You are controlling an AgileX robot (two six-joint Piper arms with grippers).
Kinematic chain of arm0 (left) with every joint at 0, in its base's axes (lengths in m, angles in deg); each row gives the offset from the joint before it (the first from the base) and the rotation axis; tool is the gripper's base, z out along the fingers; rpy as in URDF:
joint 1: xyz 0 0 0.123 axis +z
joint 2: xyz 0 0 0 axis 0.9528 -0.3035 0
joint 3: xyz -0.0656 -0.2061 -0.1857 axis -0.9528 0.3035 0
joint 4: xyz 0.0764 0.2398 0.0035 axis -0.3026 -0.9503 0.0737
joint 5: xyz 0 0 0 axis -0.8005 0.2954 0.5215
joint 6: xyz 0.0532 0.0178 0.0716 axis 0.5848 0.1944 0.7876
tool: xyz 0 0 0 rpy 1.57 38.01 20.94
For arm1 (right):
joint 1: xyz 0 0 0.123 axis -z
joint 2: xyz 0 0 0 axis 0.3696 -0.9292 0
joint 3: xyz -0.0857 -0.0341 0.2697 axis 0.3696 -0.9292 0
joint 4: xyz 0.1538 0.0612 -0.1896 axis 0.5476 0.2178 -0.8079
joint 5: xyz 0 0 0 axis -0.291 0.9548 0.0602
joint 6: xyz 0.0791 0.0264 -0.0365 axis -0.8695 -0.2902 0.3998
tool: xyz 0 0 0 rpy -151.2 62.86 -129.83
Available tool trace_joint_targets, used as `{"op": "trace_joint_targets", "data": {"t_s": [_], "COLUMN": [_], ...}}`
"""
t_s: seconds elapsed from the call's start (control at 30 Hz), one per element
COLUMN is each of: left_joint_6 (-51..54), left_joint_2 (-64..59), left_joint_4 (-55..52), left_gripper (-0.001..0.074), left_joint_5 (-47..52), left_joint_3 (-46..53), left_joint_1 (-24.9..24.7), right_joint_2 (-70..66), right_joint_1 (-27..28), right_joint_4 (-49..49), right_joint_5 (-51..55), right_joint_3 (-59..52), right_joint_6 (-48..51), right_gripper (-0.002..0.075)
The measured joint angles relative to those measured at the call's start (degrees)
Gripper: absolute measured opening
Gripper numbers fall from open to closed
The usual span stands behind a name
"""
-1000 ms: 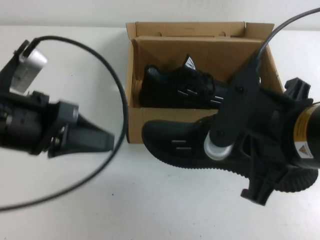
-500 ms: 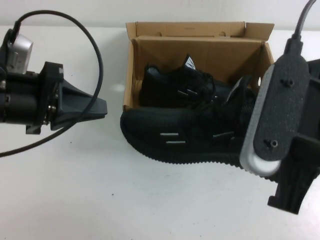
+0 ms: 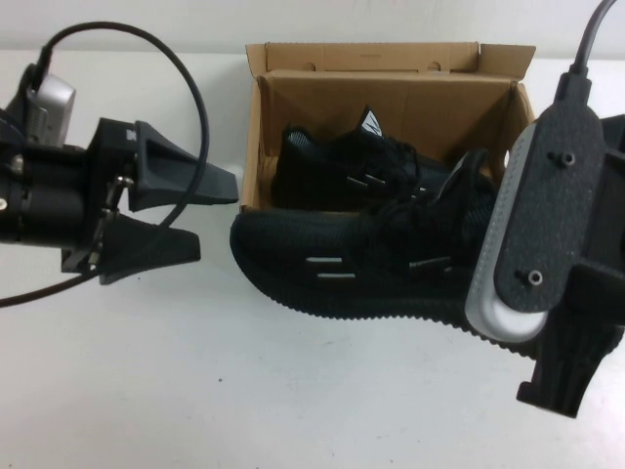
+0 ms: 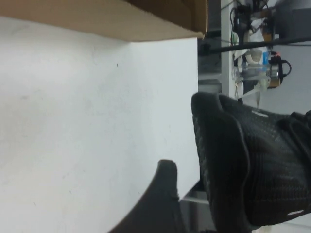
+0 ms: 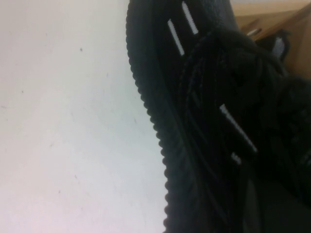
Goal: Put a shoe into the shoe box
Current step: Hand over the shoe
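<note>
two black sneakers show in the high view, one outside the box and one in it. nearest the robot's edge of the white table is bare surface with a few faint specks. above it on the right, the right arm's wrist fills the corner; the right gripper itself is hidden from above, and the wrist view shows it pressed together at the heel end of the shoe, where the laces and collar are. that shoe has its long axis running across the table, toe toward the robot's left, heel toward the right arm, toothed sole toward the near edge, silver-white dashes on the side facing up. it is held up in the air, its sole off the table; its far side is clear of the front wall of the shoe box.

to the left, well above the table's left part, the left gripper points at the toe with its two black fingers spread apart, near the toe and not touching it, nothing between them.

farther back, the brown cardboard box sits open at the table's far edge, flap lid raised behind. the second sneaker lies inside, parallel to the first, toe right.

beyond the table the left wrist view shows a cluttered rack.
</note>
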Motion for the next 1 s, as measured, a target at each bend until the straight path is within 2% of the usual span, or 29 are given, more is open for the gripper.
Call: {"op": "trace_joint_targets", "data": {"t_s": [0.07,0.3,0.5,0.57,0.67,0.7,0.73,1.0], "left_joint_6": [-0.74,-1.37,-1.65,-2.05,-1.7,-1.28,-0.97,0.51], "left_joint_2": [-0.06,-0.06,-0.14,-0.14,-0.25,-0.2,-0.2,-0.2], "left_joint_4": [0.0,3.84,5.3,5.3,5.03,5.03,4.87,4.62], "left_gripper": [0.0666,0.0669,0.066,0.0574,0.026,0.018,0.0134,0.0129], "left_joint_5": [0.0,0.0,-0.05,-0.39,-1.41,-1.74,-1.7,-1.7], "left_joint_3": [0.0,0.0,0.0,0.0,0.0,0.0,0.0,0.0], "left_joint_1": [-1.25,-5.65,-6.5,-6.5,-6.5,-6.5,-6.5,-6.5], "right_joint_2": [0.0,0.0,0.0,0.0,0.12,0.12,0.12,0.12], "right_joint_1": [0.0,0.0,0.0,0.0,0.0,0.0,0.0,0.0], "right_joint_4": [0.3,2.97,6.79,6.99,6.51,6.42,6.42,7.02], "right_joint_5": [-1.1,-5.86,-6.35,-6.35,-6.35,-6.25,-6.36,-6.11], "right_joint_3": [0.0,0.0,0.0,0.0,0.0,0.0,0.0,0.0], "right_joint_6": [0.12,2.13,5.75,6.0,6.17,6.17,6.17,6.17], "right_gripper": [-0.0006,-0.0006,-0.0006,-0.0006,-0.0006,-0.0006,-0.0006,-0.0006]}}
